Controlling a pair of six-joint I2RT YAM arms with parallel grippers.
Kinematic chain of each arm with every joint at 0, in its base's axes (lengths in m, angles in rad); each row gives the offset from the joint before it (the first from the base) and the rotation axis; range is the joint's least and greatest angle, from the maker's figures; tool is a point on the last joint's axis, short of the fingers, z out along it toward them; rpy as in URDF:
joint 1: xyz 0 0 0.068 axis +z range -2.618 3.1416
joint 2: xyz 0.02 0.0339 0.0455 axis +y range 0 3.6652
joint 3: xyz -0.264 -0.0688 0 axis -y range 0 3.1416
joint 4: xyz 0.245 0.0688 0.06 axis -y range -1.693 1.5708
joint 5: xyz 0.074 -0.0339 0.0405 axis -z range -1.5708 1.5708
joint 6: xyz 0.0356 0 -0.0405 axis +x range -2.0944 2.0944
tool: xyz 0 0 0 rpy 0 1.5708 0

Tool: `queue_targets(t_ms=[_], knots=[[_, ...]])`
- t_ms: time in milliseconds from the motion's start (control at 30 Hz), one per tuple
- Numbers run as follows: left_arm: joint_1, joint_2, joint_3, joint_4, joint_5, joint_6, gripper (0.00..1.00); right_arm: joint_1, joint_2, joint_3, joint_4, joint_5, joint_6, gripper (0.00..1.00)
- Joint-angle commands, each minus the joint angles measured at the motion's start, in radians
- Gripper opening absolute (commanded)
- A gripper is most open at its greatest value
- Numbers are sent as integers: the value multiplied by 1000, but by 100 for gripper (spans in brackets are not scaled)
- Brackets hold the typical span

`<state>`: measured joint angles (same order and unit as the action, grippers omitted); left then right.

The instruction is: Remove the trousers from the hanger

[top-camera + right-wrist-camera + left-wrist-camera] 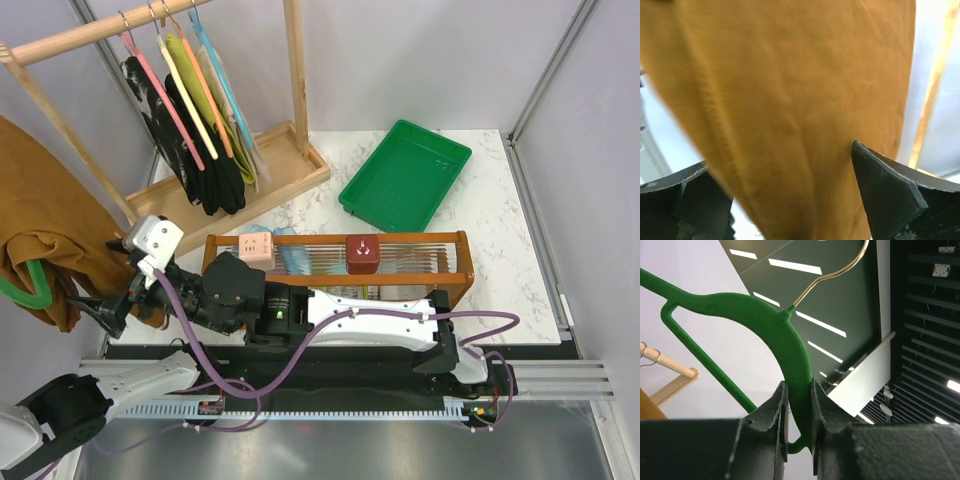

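The rust-brown trousers (45, 225) hang bunched at the far left, draped on the green hanger (24, 292), of which only a short curve shows below the cloth. In the left wrist view my left gripper (799, 386) is shut on the hanger's curved shoulder (765, 320), below its metal hook (840, 271). The left gripper itself is hidden in the top view. My right gripper (98, 310) reaches left to the lower edge of the trousers. In the right wrist view it (782, 160) is open, with the trousers' cloth (790, 90) hanging between the jaws.
A wooden rack (100, 28) at the back left carries pink, yellow, orange and blue hangers with a black garment (205, 160) and a pale olive one. A green tray (405, 175) lies at the back. A wooden crate (340, 262) stands between the arms and the tray.
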<state>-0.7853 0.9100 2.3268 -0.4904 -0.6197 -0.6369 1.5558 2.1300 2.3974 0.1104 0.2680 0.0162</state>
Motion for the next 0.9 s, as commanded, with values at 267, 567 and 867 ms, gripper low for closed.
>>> queue_targets(t_ms=[267,567,867], knots=[[-9,10,-17,154,86,-78,2,1,67,104,113,157,-101,81],[-9,-11,-15,141,72,-58,2,1,16,43,98,137,-114,77],[-15,-16,-10,128,54,-18,2,1,-73,-50,77,128,-111,77]])
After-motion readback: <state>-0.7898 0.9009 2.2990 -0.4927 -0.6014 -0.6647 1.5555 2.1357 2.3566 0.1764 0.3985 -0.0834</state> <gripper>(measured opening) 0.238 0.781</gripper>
